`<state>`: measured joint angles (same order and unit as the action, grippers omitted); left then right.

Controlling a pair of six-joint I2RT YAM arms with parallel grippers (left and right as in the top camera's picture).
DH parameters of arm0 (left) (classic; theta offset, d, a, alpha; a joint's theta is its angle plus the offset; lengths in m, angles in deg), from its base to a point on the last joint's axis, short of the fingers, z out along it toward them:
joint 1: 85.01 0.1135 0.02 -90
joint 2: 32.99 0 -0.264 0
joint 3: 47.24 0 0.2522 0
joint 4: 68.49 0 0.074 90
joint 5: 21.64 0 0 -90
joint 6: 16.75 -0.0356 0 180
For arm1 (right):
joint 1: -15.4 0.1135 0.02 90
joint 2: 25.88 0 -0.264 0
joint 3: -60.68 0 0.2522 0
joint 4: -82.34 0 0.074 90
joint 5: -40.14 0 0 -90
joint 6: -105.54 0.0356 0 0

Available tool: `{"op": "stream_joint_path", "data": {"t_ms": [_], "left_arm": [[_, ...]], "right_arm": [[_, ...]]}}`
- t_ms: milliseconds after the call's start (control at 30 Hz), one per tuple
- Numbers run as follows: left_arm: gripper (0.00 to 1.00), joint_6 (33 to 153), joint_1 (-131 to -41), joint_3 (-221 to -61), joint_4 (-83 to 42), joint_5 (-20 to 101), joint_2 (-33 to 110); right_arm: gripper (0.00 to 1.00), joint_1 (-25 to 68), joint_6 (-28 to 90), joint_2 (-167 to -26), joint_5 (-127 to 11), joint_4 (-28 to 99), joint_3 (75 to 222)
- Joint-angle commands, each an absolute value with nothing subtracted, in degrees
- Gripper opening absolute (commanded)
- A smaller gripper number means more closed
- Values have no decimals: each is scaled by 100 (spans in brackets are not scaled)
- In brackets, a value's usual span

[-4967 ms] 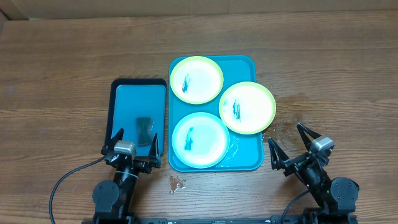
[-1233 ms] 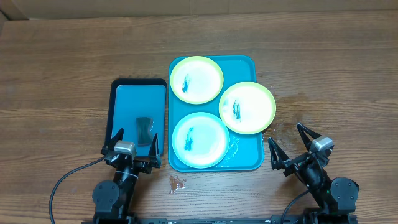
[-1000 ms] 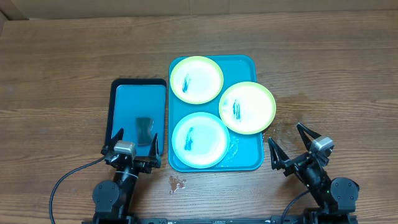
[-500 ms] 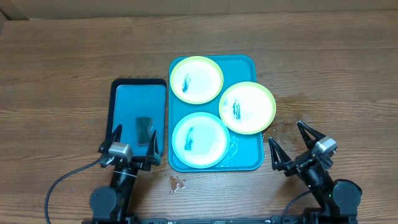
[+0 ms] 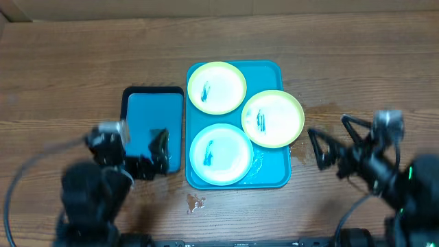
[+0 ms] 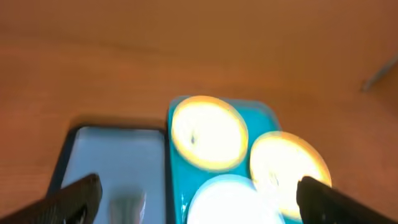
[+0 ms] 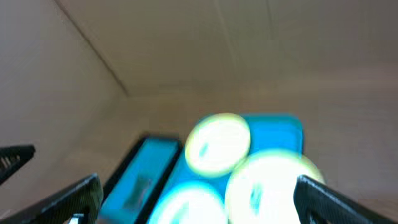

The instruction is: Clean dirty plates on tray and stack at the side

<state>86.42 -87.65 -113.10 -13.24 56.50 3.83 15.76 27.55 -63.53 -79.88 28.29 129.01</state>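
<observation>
Three plates are sitting in the tray point(image 5: 273, 173), a large teal-blue rectangle with rounded corners and a raised rim, at the middle of the wooden counter point(image 5: 82, 62). The far lime-green plate point(image 5: 217, 88) lies in the tray's far-left corner. The second lime-green plate point(image 5: 272, 119) sits at the right, and its edge overhangs the tray's right rim. The light blue plate point(image 5: 221, 154) lies in the near-left part. All three are round with pale centres, and each is marked with a short dark blue smear left of centre. A wet sheen is seen on the tray floor just right of the blue plate. Whether the blue plate and the right green plate touch cannot be told. A smaller black-rimmed blue tray point(image 5: 152, 113) is set just left of the big one, with a dark block point(image 5: 159, 140) lying in its near half. A small crumpled clear scrap point(image 5: 196, 201) is seen on the counter near the big tray's near rim. The left arm point(image 5: 103, 171) is blurred; the left jaws are spread wide over the near end of the small tray and nothing is held. The right arm point(image 5: 374, 158) is blurred too; the right jaws are spread wide over bare counter right of the big tray, also with nothing held. Both wrist views are soft: only the plates and both trays can be made out between dark fingertips point(image 6: 74, 196).
</observation>
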Motion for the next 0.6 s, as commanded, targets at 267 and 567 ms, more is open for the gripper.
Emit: {"op": "stream_joint_path", "data": {"t_ms": [267, 567], "left_arm": [[100, 8233, -8802, -14040, 1472, 5475, 3845], [88, 8247, -8745, -14110, 1821, 5665, 4429]], "right_arm": [[99, 1631, 2797, -9603, -9326, 1504, 14955], [99, 3576, 3763, -11603, -6778, 711, 14424]]}}
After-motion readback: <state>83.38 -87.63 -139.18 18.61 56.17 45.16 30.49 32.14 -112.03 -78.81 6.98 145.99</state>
